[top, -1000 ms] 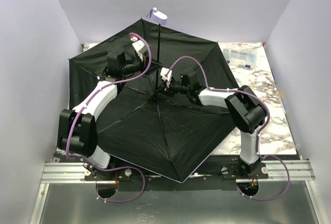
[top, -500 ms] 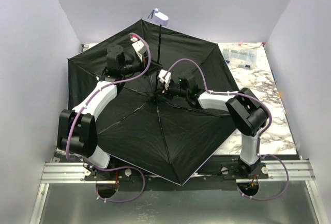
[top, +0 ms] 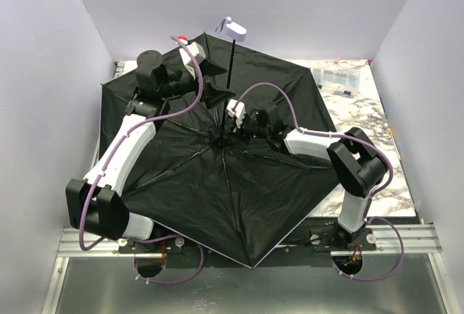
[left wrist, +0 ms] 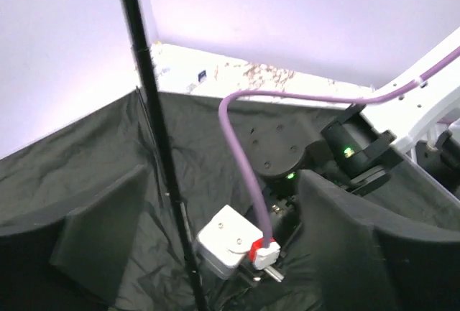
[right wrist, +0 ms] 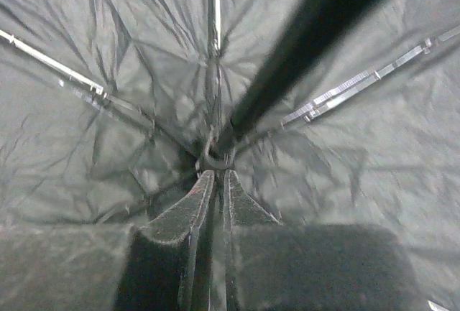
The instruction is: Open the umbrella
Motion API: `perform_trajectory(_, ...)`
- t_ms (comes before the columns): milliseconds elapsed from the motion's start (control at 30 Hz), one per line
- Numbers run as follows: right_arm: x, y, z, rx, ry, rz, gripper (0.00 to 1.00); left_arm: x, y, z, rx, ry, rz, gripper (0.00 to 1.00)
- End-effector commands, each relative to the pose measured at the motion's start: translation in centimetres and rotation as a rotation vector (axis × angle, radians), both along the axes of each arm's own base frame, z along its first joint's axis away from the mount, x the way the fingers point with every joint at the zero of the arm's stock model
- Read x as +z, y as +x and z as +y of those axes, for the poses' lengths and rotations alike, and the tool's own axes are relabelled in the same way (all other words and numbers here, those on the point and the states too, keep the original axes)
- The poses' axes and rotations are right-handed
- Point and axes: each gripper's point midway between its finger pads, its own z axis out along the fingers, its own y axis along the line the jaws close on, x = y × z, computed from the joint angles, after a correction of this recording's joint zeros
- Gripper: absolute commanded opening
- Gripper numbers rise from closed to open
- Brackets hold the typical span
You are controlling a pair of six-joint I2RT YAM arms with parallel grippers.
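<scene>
Lightness is to be expected of the umbrella (top: 217, 205), judged from the top view. Thin fabric is stretched over slender ribs, soft between them and easily snagged. The shaft (top: 229, 67) is the one stiff part and the sensible place to be gripped. The canopy is seen spread wide with its black lining upward, laid over the marble table (top: 362, 118), which shows mostly to the right of the shaft. The pale handle (top: 235, 30) is carried at the far end of the shaft. The left gripper (top: 212, 95) is held just left of the shaft, about midway along it, and the right gripper (top: 222, 134) is set at the shaft's foot.

In the left wrist view the left gripper's fingers (left wrist: 108, 217) are spread wide. The shaft passes between them, nearer the left one, and is touched by neither as far as can be told. Creased black lining is seen behind the shaft.

In the right wrist view the right gripper's fingertips (right wrist: 205, 182) are pressed almost together, with only a slit between them. They are set right at the ring (right wrist: 214, 160) where the shaft meets the metal ribs (right wrist: 359, 85). Whether anything is pinched cannot be told. The ribs, thin and jointed, are judged fragile and are best left alone.
</scene>
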Motion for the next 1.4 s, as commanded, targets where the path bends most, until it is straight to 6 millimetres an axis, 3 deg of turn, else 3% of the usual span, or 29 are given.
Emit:
perform_trajectory(0, -6.4, -3.6, -3.4, -0.003, -0.169, 0.218, 0.0, 2.6, -1.0, 1.3, 0.018, 0.005, -0.077, 0.98)
perform_trajectory(67, -6.4, -3.7, -3.6, 0.0, -0.174, 0.223, 0.0, 3.5, -1.5, 2.1, 0.011, 0.027, -0.123, 0.98)
perform_trajectory(200, -5.6, -4.0, -3.7, 0.031, -0.176, 0.23, 0.0, 4.0, -2.9, 4.2, 0.011, 0.268, -0.538, 0.98)
perform_trajectory(267, -5.2, -4.0, -3.7, 0.043, -0.171, 0.226, 0.0, 2.9, -3.6, 5.1, -0.01, 0.417, -0.748, 0.98)
perform_trajectory(367, -4.3, -3.8, -3.7, 0.025, -0.148, 0.238, 0.0, 1.0, -4.4, 6.2, -0.066, 0.609, -0.929, 0.98)
perform_trajectory(433, -3.4, -3.6, -3.9, 0.003, -0.126, 0.26, 0.14, 0.3, -4.9, 6.6, -0.098, 0.677, -1.006, 0.98)
perform_trajectory(567, -1.2, -4.2, -4.4, -0.022, -0.072, 0.302, 0.37, -3.0, -6.4, 7.3, -0.248, 0.872, -1.211, 0.98)
perform_trajectory(733, 2.8, -4.7, -4.7, -0.089, 0.01, 0.339, 0.63, -6.0, -7.3, 5.9, -0.406, 1.017, -1.428, 0.98)
perform_trajectory(867, 5.2, -4.4, -5.9, -0.163, 0.065, 0.361, 0.72, -7.3, -5.7, 4.3, -0.469, 1.111, -1.548, 0.98)
perform_trajectory(1000, 7.2, -4.8, -8.0, -0.235, 0.103, 0.408, 0.74, -7.1, -3.3, 2.2, -0.457, 1.165, -1.661, 0.98)
perform_trajectory(1167, 11.2, -5.7, -9.6, -0.269, 0.157, 0.425, 0.76, -8.5, -0.1, 1.1, -0.512, 1.275, -1.72, 0.95)
perform_trajectory(1267, 14.0, -5.9, -10.8, -0.309, 0.195, 0.398, 0.79, -9.5, 2.4, 1.2, -0.519, 1.371, -1.708, 0.85)
perform_trajectory(1367, 16.2, -6.1, -12.3, -0.358, 0.233, 0.394, 0.8, -9.6, 4.1, 1.0, -0.5, 1.42, -1.712, 0.66)
